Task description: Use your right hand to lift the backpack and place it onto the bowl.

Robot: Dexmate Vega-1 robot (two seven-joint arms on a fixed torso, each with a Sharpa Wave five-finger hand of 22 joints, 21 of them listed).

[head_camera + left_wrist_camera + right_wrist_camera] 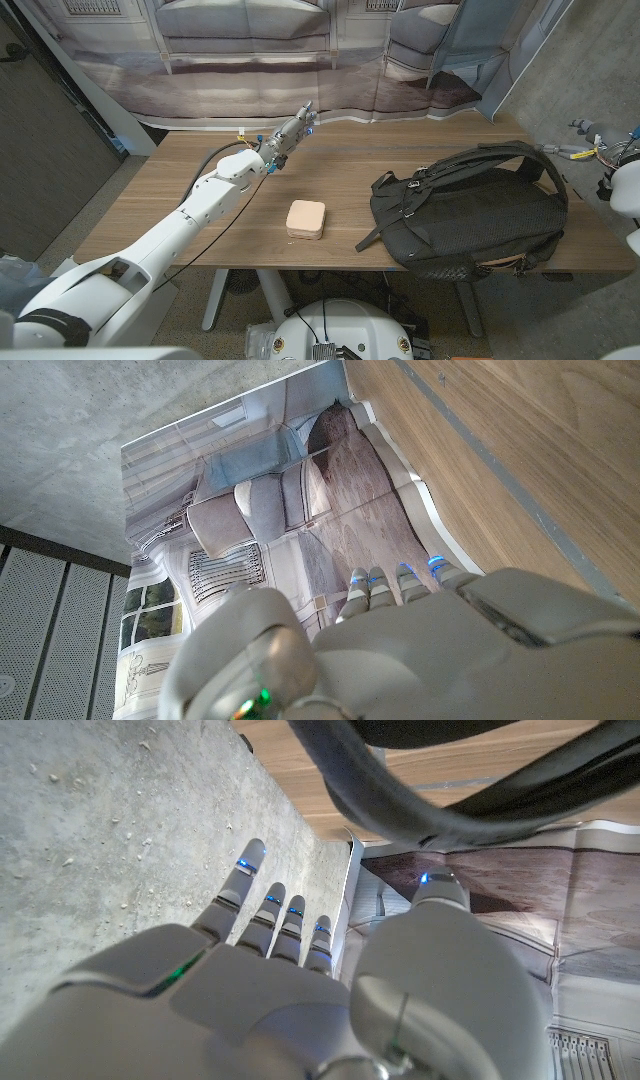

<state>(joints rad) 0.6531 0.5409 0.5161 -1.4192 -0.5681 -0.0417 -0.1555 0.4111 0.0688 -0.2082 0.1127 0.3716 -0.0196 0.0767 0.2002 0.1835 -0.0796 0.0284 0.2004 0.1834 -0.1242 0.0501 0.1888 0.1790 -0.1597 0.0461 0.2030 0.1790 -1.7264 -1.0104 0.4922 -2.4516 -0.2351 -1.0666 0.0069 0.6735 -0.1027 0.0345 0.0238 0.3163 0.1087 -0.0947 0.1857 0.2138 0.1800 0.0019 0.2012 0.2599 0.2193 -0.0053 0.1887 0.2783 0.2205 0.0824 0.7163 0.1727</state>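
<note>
A black backpack [470, 210] lies flat on the right half of the wooden table [200, 200], straps toward the middle. To its left sits a small beige square bowl [305, 218]. My right hand [585, 140] hangs past the table's right edge, apart from the backpack. In the right wrist view, that hand [300, 980] has its fingers [240, 885] spread and holds nothing, with a black backpack strap [420, 810] just beyond them. My left hand [290, 130] reaches over the far middle of the table, fingers straight and empty. The same hand [420, 650] is seen above the tabletop.
A printed backdrop of sofas [250, 40] hangs behind the table. A bare concrete wall stands to the right of the table. My left arm [200, 215] stretches diagonally across the table's left half.
</note>
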